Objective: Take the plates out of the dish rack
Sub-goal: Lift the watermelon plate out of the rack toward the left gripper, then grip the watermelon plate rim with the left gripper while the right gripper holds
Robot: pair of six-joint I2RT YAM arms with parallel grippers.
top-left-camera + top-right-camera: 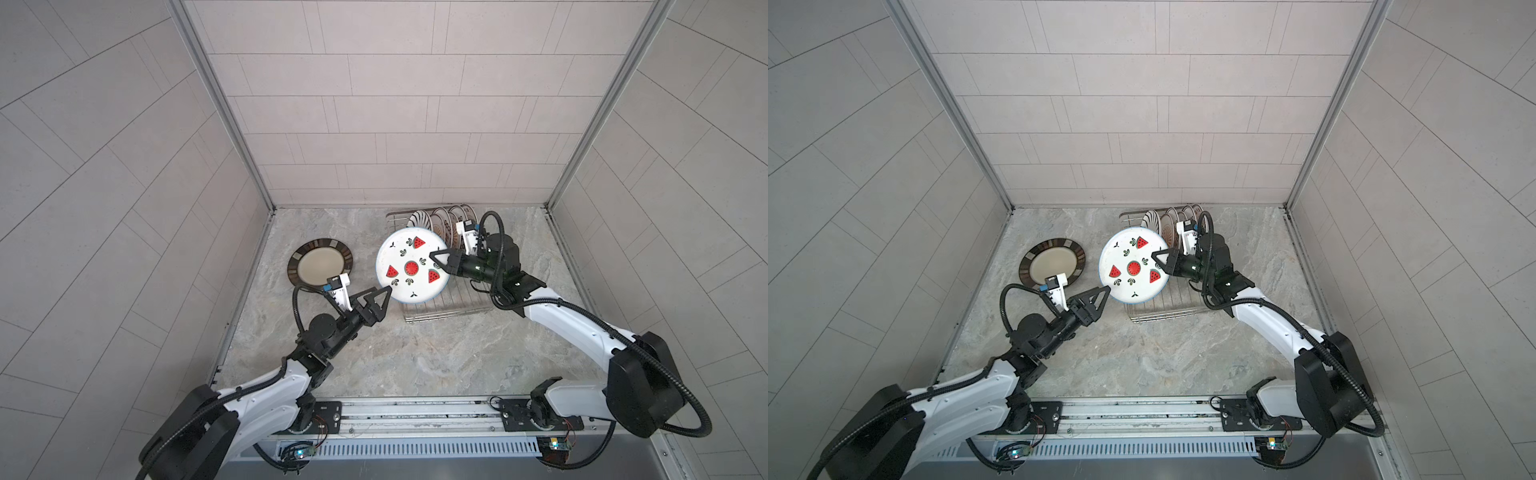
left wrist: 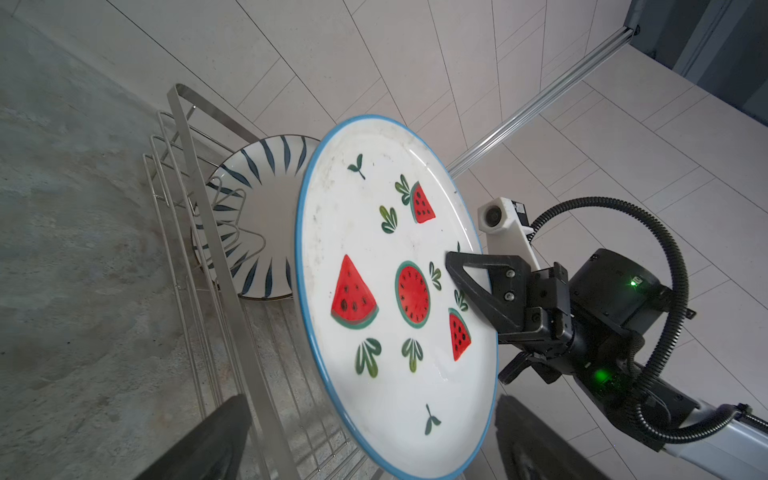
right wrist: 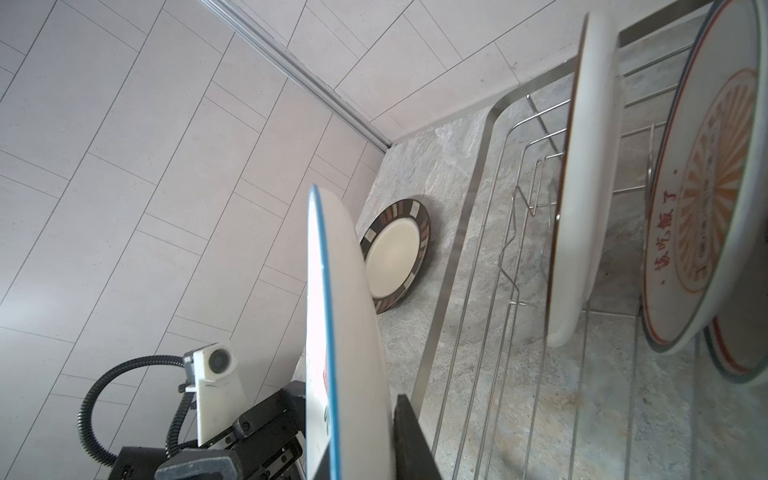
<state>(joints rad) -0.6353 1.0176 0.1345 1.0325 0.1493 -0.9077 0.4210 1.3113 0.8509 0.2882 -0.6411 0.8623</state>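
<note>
Clamping the watermelon plate (image 1: 411, 266) at its right-side rim, the right hand (image 1: 434, 255) presents it; the opposite rim sits between the parted jaws of the left hand (image 1: 384, 302).

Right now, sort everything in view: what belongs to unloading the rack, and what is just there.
Job:
- watermelon plate, gripped by the right gripper
- left gripper, open at its rim
- dish rack
- striped plate and sunburst plates standing in it
- dark-rimmed plate, flat outside the rack

Not the job:
- marble counter
- tiled walls
</note>
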